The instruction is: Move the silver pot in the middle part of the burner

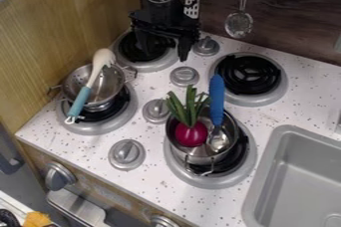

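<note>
Sink rim (pixel 261 175), counter strip (pixel 265 131), silver pot (pixel 189 155) off-centre on burner (pixel 212 183)

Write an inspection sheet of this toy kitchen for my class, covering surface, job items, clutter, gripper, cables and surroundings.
Surface: speckled white counter, four burners with black coils, grey control knobs.
Job's things: silver pot upright on the front right burner, which shows past the pot's right side; it looks off-centre. Inside are a red vegetable with green leaves and a blue-handled spoon.
Clutter: two-handled metal vessel on the left burner, with a teal-handled utensil across it.
Gripper: black gripper open above the back left burner, holding nothing.
Cables: nothing seen for certain.
Surroundings: grey sink at right, wooden panel at left, strainer hanging at the back.
</note>
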### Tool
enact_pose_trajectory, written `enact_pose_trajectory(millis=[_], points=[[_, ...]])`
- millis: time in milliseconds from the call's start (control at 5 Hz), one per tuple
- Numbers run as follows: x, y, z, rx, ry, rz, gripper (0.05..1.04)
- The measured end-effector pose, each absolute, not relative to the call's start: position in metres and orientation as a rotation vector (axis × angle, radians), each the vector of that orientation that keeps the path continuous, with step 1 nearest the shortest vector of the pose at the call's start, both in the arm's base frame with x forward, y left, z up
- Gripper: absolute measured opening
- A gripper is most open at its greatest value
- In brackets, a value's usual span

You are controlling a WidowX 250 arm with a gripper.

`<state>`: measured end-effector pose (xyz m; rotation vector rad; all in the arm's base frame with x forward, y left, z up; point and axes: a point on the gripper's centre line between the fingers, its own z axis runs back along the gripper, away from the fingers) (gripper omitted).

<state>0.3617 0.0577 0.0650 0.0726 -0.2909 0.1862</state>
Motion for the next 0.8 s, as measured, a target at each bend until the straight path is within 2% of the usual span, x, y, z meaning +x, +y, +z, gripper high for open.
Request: enact_pose_trajectory(millis=[200, 600, 800], points=[[0.359, 0.057, 0.053, 0.071, -0.254, 0.192, 1.000], [0.343, 0.074, 0.058, 0.133, -0.205, 0.294, 1.000], [0.333, 0.083, 0.058, 0.139, -0.155, 0.309, 1.000]])
